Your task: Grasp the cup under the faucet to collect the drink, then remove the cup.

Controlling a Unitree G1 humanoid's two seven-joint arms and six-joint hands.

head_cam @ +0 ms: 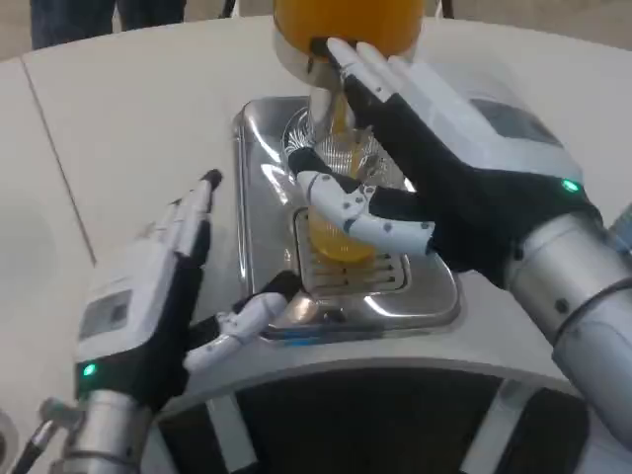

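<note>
A clear ribbed cup point(341, 212) stands on the grated silver drip tray point(252, 148) under the faucet point(326, 74) of an orange drink dispenser point(346, 25). Orange drink sits in the cup's lower part. My right hand point(425, 168) reaches in from the right, its fingertips up at the faucet and its thumb across the cup's front; it hides the cup's right side, so whether it grips the cup is unclear. My left hand point(163, 286) hovers open to the left of the tray, fingers spread, holding nothing.
The white table point(128, 109) stretches left and behind the tray. Its curved front edge point(346, 365) runs just below the tray, with a dark gap beneath. A person's legs point(99, 15) stand at the far back left.
</note>
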